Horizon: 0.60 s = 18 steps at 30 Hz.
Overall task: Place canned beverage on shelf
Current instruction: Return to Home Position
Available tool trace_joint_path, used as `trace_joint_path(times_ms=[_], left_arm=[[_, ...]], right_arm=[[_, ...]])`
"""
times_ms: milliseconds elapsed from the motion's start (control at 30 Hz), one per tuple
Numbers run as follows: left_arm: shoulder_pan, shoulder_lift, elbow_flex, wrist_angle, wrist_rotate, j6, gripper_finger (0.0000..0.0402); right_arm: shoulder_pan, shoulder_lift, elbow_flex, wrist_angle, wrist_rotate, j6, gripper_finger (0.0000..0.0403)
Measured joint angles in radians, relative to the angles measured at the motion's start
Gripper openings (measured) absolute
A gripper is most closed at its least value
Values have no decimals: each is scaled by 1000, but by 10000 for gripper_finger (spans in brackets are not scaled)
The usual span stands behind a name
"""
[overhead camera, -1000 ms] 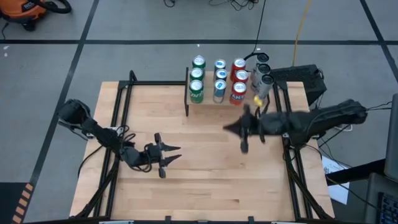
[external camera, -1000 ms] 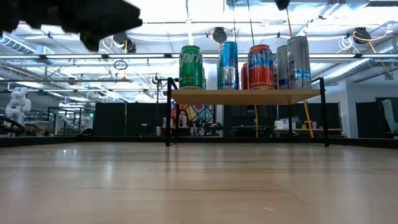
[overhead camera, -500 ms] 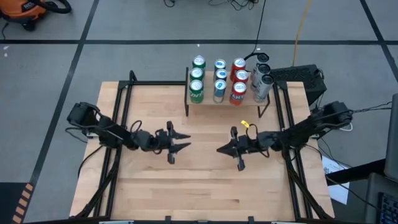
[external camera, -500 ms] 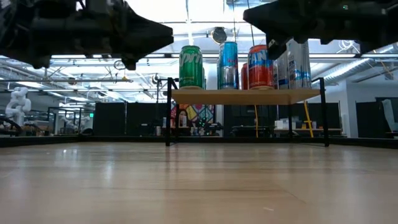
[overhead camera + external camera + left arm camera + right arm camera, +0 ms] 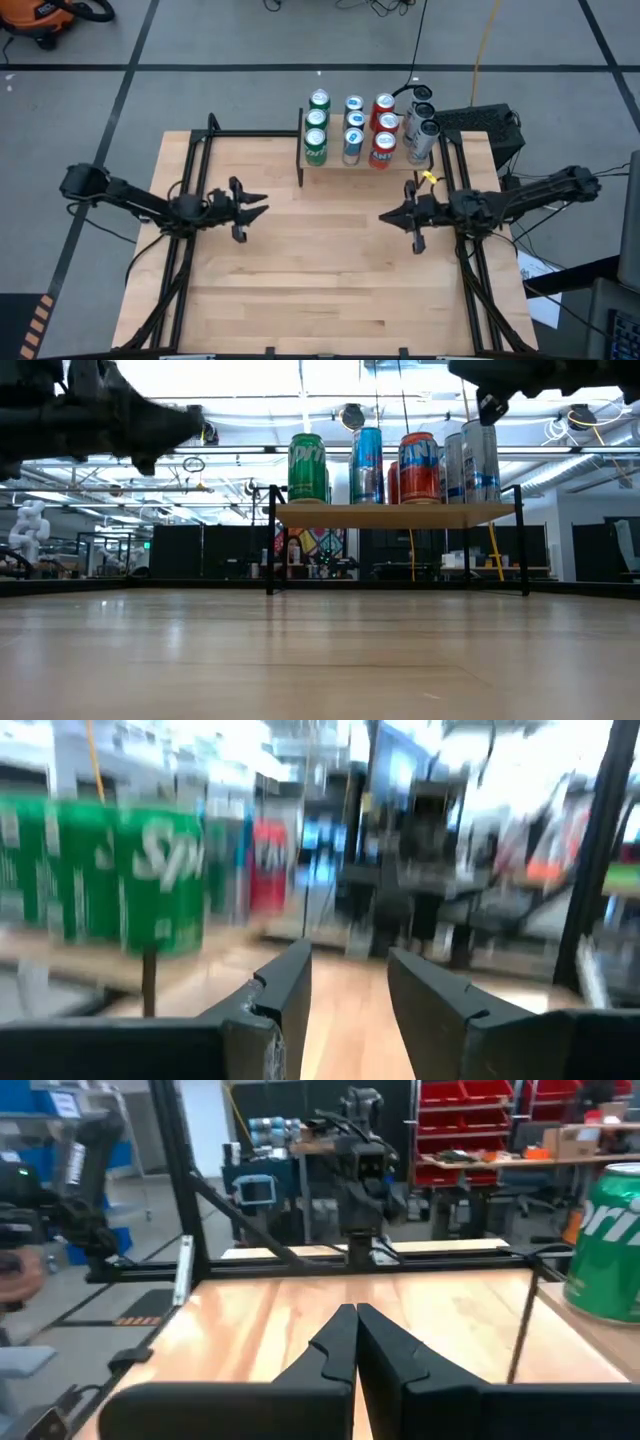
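The shelf (image 5: 395, 513) stands at the table's far edge. Several cans stand upright on their bases on it: green (image 5: 317, 125), blue (image 5: 353, 125), red (image 5: 383, 130) and silver (image 5: 420, 125). The same cans show in the low view as green (image 5: 307, 468), blue (image 5: 366, 465), red (image 5: 420, 467) and silver (image 5: 470, 460). My left gripper (image 5: 260, 205) hovers over the table's left part, open, nothing between its fingers (image 5: 348, 960). My right gripper (image 5: 384, 217) hovers over the right part, shut and holding nothing (image 5: 355, 1318). Both point toward the table's middle, on the near side of the shelf.
Black metal frame rails run along the table's left side (image 5: 190, 200) and right side (image 5: 462, 250). Bare wood tabletop (image 5: 320, 270) lies between and on the near side of the grippers. The right wrist view shows a green can (image 5: 610, 1250) and the left arm (image 5: 365, 1160) across the table.
My left gripper has gone from the near left toward the far edge, then drawn back toward the left edge, still open. My right gripper has swung down toward the table's middle, then pulled back toward the right edge, still shut. The cans have stayed in place.
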Motion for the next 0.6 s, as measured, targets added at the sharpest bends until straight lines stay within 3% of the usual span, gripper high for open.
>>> trace_joint_path(times_ms=[133, 300, 600], left_arm=[[-2, -63, 0, -180, -3, -18, 138], [-1, -130, 0, -201, -10, -19, 138], [-2, -454, -1, -531, -46, -24, 138]], right_arm=[[29, -12, -85, 139, 3, -3, 0], [48, -11, -209, 293, 51, -14, 0], [48, -142, -261, 223, 52, -22, 0]])
